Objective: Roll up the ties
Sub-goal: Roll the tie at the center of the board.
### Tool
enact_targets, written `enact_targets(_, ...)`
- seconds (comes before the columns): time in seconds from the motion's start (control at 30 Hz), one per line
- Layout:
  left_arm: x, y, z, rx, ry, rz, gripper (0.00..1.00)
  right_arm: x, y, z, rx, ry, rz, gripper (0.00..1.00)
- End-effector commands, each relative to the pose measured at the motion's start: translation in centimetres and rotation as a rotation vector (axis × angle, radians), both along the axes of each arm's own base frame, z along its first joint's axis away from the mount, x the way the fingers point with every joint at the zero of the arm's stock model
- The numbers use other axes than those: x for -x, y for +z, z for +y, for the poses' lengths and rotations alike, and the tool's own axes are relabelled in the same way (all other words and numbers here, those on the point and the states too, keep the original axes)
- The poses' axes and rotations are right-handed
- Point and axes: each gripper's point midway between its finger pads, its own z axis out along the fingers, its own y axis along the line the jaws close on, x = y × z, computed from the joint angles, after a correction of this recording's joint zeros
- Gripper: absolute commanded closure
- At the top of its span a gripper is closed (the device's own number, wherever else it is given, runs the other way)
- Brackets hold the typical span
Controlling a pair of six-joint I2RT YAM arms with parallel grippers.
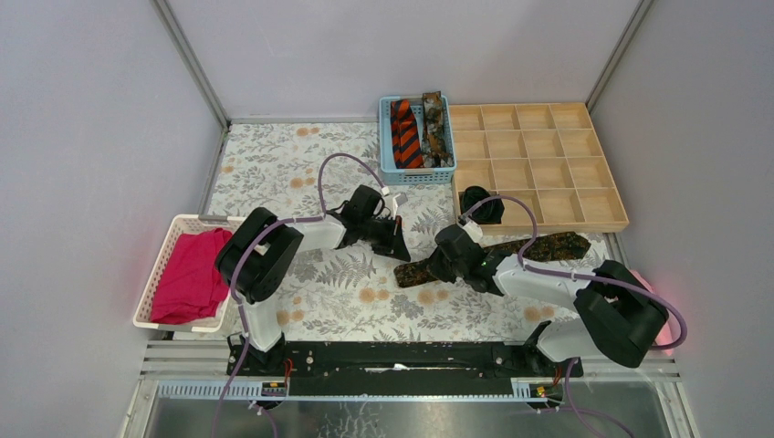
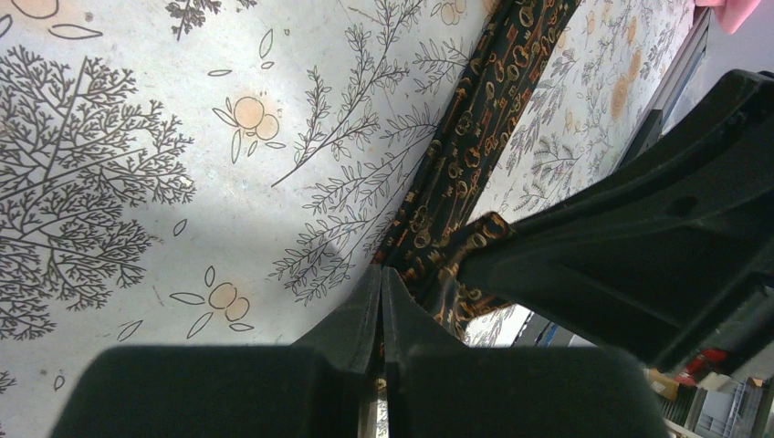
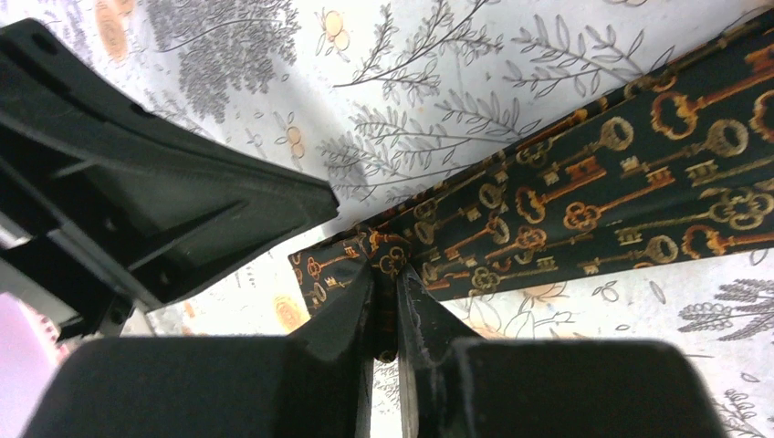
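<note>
Dark key-print tie [image 1: 548, 247] laid out flat as a long strip on the floral table cover [image 1: 274, 164], right of the middle, running from its wide end in front of the wooden grid tray [image 1: 538, 225] leftward and slightly nearer, to its narrow end between the two grippers. Narrow end raised and folded a little, pinched between the fingers of the right gripper [image 3: 384, 274], closed down to a thin gap on the fabric. Just beside it, left gripper [image 2: 381, 276] low over the cover, fingers pressed together with no gap showing, tips right at the edge of the same tie near that narrow end; fabric caught between them or not, impossible to tell. Farther back, black tie [image 1: 481, 205] coiled up at the near-left corner of the tray, inside the compartment there. Left of the tray, blue basket [image 1: 384, 137] at the back of the table, holding an orange-and-black striped tie [image 1: 406, 135] and a brown mottled tie [image 1: 436, 128] side by side, lengthwise. At the far left edge, white basket [image 1: 155, 274] with a magenta cloth [image 1: 193, 274] inside.
</note>
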Motion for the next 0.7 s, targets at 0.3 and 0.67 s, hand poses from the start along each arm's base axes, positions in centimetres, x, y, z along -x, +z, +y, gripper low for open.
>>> enact_targets(0.3, 0.4, 0.5, 0.1, -0.018, -0.005, -0.032, 0.95, -1.3, -1.4, -1.9, 0.219, 0.015, 0.01, 0.68)
enact_targets(0.67, 0.8, -0.7, 0.1, -0.025, -0.011, -0.008, 0.95, -2.6, 1.4, -0.9, 0.255, 0.108, -0.062, 0.46)
